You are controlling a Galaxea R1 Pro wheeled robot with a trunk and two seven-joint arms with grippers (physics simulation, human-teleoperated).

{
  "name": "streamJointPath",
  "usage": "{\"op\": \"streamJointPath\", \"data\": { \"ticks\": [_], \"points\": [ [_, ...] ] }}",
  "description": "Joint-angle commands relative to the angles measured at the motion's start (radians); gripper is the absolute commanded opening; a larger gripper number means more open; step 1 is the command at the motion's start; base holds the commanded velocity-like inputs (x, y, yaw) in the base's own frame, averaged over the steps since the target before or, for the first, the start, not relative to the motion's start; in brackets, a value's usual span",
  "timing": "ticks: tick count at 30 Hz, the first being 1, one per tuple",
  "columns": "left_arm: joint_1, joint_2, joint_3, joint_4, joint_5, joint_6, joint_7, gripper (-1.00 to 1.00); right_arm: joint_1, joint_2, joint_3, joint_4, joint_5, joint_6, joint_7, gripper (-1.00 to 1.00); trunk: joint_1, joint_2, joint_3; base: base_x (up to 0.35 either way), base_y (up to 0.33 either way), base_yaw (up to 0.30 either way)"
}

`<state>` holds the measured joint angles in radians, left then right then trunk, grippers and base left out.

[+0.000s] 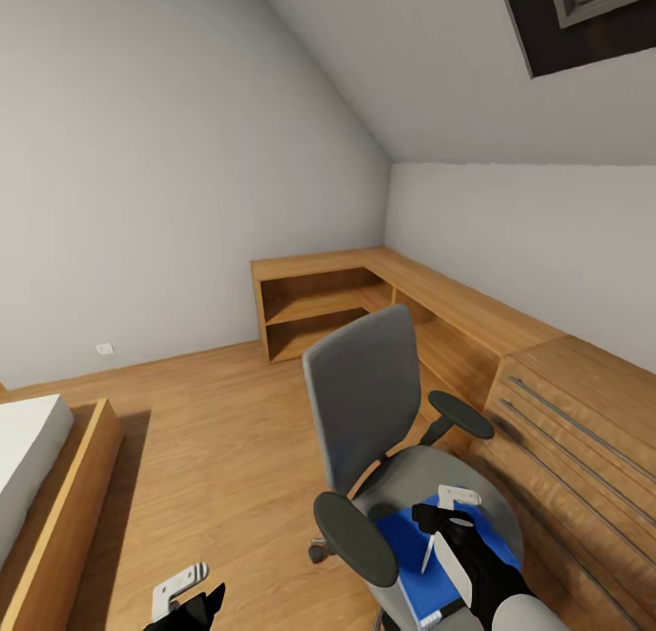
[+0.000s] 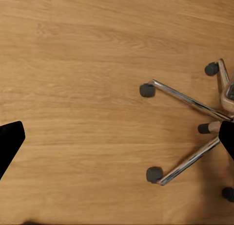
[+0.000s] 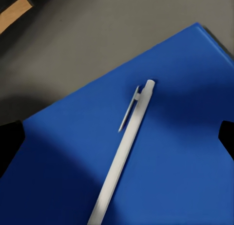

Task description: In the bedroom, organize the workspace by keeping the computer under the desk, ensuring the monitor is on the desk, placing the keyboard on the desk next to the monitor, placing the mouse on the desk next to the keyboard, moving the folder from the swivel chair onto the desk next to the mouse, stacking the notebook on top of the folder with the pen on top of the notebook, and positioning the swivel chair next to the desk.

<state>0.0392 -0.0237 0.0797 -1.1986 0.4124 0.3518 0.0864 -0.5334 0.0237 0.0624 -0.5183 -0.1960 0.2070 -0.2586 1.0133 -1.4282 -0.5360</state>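
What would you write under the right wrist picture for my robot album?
A pale pen lies on the blue folder on the swivel chair's grey seat.

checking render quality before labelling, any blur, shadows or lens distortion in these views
Head view: wide-angle stretch toward the edges, and a soft shadow beside the bed frame. Right wrist view: the pen is sharp at its clip end and blurs toward the picture's edge; a broad dark shadow lies across the folder. Left wrist view: even light, with the swivel chair base and the wood grain crisp.

Sloped white walls, a skylight, wooden floor, corner shelving, a bed.
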Motion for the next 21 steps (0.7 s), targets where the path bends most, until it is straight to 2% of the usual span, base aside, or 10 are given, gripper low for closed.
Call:
{"op": "streamJointPath", "data": {
  "ticks": [1, 18, 21],
  "points": [
    [0.0, -0.001, 0.001, -0.003, 0.011, 0.002, 0.006, 1.0, 0.0, 0.0, 0.007, -0.001, -0.01, 0.005, -0.008, 1.0, 0.004, -0.008, -0.004, 0.0, 0.0, 0.0],
    [0.0, -0.001, 0.003, -0.001, 0.012, -0.01, 0.008, 1.0, 0.0, 0.0, 0.007, 0.001, -0.011, 0.035, -0.009, 1.0, 0.069, -0.127, -0.057, 0.0, 0.0, 0.0],
    [0.0, -0.001, 0.003, -0.001, 0.012, -0.01, 0.008, 1.0, 0.0, -0.001, 0.007, 0.001, -0.011, 0.04, -0.009, 1.0, 0.069, -0.127, -0.057, 0.0, 0.0, 0.0]
  ]
}}
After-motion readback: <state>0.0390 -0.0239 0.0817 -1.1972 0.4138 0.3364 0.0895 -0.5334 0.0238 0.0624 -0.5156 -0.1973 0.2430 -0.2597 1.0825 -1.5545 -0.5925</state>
